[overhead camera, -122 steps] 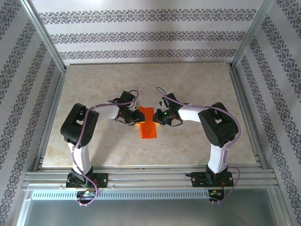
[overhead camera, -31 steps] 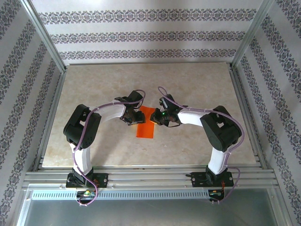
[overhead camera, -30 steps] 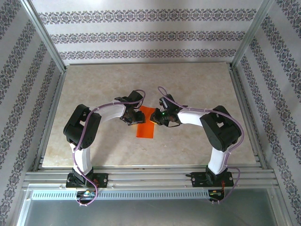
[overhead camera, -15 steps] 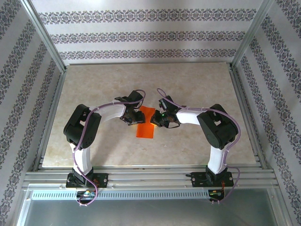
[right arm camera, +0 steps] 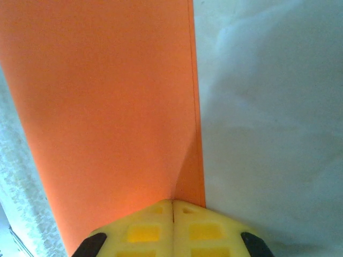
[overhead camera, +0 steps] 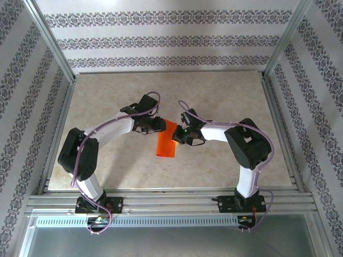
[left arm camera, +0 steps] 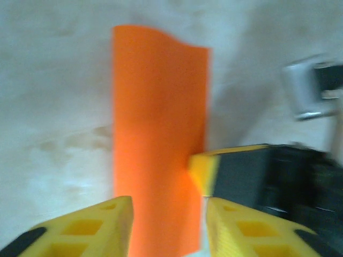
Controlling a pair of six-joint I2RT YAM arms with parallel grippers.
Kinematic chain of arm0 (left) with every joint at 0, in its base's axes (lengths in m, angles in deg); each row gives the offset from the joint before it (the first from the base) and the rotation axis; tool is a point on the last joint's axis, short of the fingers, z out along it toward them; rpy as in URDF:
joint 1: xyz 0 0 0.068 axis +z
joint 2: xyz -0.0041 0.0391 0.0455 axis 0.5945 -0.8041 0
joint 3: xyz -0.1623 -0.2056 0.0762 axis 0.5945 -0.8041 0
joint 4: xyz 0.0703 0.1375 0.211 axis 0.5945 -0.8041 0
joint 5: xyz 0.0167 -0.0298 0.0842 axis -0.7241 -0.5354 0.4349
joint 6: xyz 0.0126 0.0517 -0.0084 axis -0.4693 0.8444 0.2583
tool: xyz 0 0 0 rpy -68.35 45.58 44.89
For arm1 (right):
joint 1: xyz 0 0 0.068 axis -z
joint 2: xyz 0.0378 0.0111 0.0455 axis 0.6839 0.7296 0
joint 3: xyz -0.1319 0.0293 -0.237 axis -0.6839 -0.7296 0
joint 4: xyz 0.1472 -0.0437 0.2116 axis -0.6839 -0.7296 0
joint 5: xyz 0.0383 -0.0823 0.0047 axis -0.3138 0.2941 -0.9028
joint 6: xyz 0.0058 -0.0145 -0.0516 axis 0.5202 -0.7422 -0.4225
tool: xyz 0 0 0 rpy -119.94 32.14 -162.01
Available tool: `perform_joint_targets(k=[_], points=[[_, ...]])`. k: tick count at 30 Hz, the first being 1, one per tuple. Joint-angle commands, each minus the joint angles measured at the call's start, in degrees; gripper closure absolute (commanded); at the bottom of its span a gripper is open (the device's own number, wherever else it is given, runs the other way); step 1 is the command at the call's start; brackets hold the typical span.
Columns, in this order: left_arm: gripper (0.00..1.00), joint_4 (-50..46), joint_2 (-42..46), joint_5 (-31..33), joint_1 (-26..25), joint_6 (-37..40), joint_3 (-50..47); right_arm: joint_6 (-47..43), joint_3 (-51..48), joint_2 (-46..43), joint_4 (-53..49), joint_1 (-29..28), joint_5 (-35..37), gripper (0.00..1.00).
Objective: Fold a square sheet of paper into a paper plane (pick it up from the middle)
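Note:
The square sheet of paper lies on the table as a narrow orange-red strip, folded lengthwise. In the left wrist view the paper runs away from me, one far corner curling. My left gripper hovers at the strip's far end, and in its own view the left gripper is open, its yellow fingers straddling the strip. My right gripper meets the strip's right edge. In its wrist view the right gripper is shut, pinching the edge of the paper, which lifts slightly there.
The marble-patterned table is boxed in by aluminium frame rails and patterned walls. Both arms bend inward, their wrists close together over the middle. The right gripper's yellow fingertip sits just ahead of my left fingers.
The left arm has swung, its elbow moving left and its gripper shifting over the strip's far end, jaws wider. The right gripper has shut on the paper's right edge.

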Motion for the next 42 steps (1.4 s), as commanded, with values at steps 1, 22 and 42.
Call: perform_joint_targets(k=[1, 22, 42], points=[[0.66, 9.0, -2.3, -10.9, 0.3, -3.8, -3.0, -0.8, -2.0, 4.7, -5.0, -1.0, 5.3, 0.98], [0.82, 3.6, -11.2, -3.6, 3.1, 0.2, -5.4, -2.0, -0.8, 6.5, -9.4, -1.0, 7.7, 0.99], [0.83, 16.8, 0.1, -17.9, 6.1, -5.1, -14.7, -2.5, -0.7, 7.4, -10.4, -1.2, 8.3, 1.00]])
